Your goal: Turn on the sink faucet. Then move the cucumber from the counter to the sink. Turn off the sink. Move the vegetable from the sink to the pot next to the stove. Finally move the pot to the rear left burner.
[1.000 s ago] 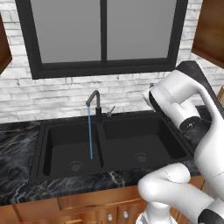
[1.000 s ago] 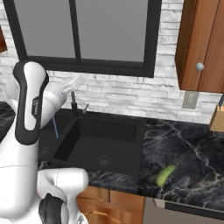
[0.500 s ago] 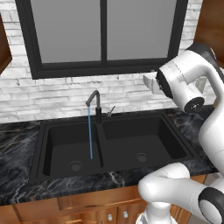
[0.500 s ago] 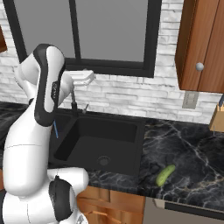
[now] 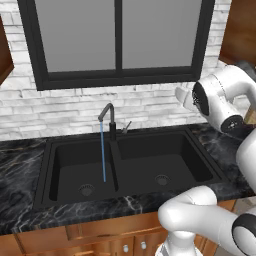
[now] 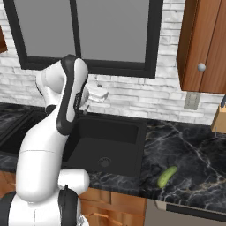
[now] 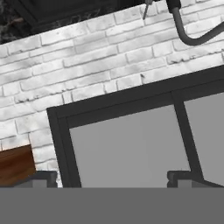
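Observation:
The black gooseneck sink faucet (image 5: 106, 116) runs a thin blue stream of water (image 5: 103, 155) into the left basin of the black double sink (image 5: 175, 160). The hand view is rolled over, so the faucet (image 7: 188, 30) appears at its top right against white brick. My gripper (image 7: 113, 178) is open and empty, facing the window, with its dark fingertips (image 7: 41, 177) far apart. My white hand (image 6: 98, 93) hovers high over the sink's back edge, right of the faucet. A yellowish-green cucumber (image 6: 167, 175) lies on the black marble counter (image 6: 194, 150) right of the sink (image 6: 106, 137). The pot is out of view.
A dark-framed window (image 5: 117, 40) sits above the white brick wall. A wooden upper cabinet (image 6: 203, 44) hangs at the right, with a wall outlet (image 6: 190, 100) below it and a knife block (image 6: 219, 121) at the counter's far right. My arm's elbow (image 5: 220, 102) looms over the right basin.
My arm has risen and the hand has swung right, away from the faucet's lever. Water keeps running. The cucumber has not moved.

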{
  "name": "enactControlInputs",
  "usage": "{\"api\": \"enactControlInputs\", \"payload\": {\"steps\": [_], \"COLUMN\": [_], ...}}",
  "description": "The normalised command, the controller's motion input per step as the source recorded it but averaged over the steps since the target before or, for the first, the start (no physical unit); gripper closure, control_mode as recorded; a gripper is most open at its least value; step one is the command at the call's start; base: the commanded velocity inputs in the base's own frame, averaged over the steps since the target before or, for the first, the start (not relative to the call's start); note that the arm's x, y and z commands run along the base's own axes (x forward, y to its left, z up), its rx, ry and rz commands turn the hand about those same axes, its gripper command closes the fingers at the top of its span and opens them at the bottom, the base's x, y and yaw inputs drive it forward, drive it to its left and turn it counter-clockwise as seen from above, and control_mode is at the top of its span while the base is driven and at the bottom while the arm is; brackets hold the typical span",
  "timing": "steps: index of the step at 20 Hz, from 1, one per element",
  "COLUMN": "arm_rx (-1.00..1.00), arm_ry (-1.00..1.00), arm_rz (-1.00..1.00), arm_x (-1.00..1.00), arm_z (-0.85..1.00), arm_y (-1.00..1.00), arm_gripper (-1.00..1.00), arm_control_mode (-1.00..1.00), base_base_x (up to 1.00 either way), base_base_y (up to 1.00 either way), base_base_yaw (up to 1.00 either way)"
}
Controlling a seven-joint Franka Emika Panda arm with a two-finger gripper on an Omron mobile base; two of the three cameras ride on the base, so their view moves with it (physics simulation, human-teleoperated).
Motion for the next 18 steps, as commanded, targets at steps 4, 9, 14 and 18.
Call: {"api": "enactControlInputs", "payload": {"steps": [4, 9, 14, 18], "arm_rx": [0.41, 0.38, 0.39, 0.42], "arm_ry": [0.36, 0.3, 0.3, 0.28], "arm_rz": [-0.16, -0.2, -0.18, -0.17], "arm_x": [-0.61, -0.59, -0.49, -0.44], "arm_z": [0.58, 0.65, 0.51, 0.43], "arm_y": [-0.06, 0.08, 0.11, 0.11], "arm_gripper": [-1.0, -1.0, -1.0, -1.0], "arm_control_mode": [-1.0, -1.0, -1.0, -1.0], "base_base_x": [0.0, 0.0, 0.0, 0.0], "base_base_y": [0.0, 0.0, 0.0, 0.0], "base_base_yaw": [0.0, 0.0, 0.0, 0.0]}}
